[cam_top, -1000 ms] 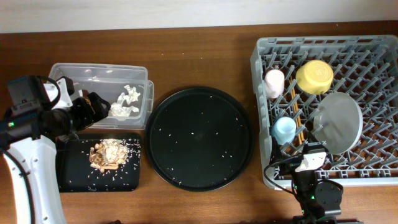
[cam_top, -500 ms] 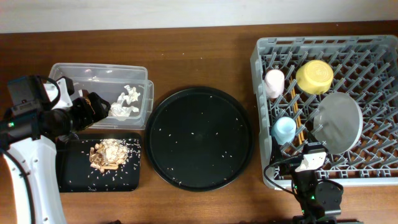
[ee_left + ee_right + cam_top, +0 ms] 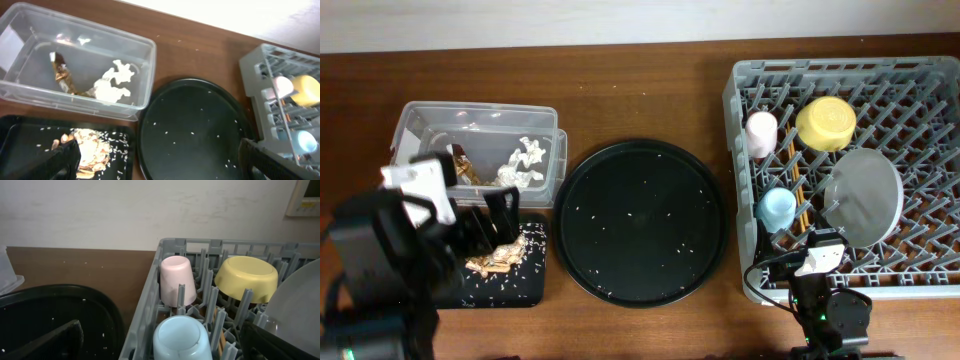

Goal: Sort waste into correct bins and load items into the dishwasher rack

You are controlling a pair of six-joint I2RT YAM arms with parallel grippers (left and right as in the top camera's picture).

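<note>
Shows left tool and right tool wide, empty; risks, from a possibly low left sweep, knocking tan food scraps off shallow black tray.

Before me, left: tissue and wrapper in clear tub, crumbs on black tray. Right: rack holds pink cup, blue cup, yellow bowl, plate.

Left arm backs away from the tub

The left gripper has moved off the left end of the clear tub and swung toward the table's front. It now hangs with jaws wide over the shallow black tray, partly covering the food scraps. The small brown wrapper scrap now lies uncovered on the tub's floor.
</note>
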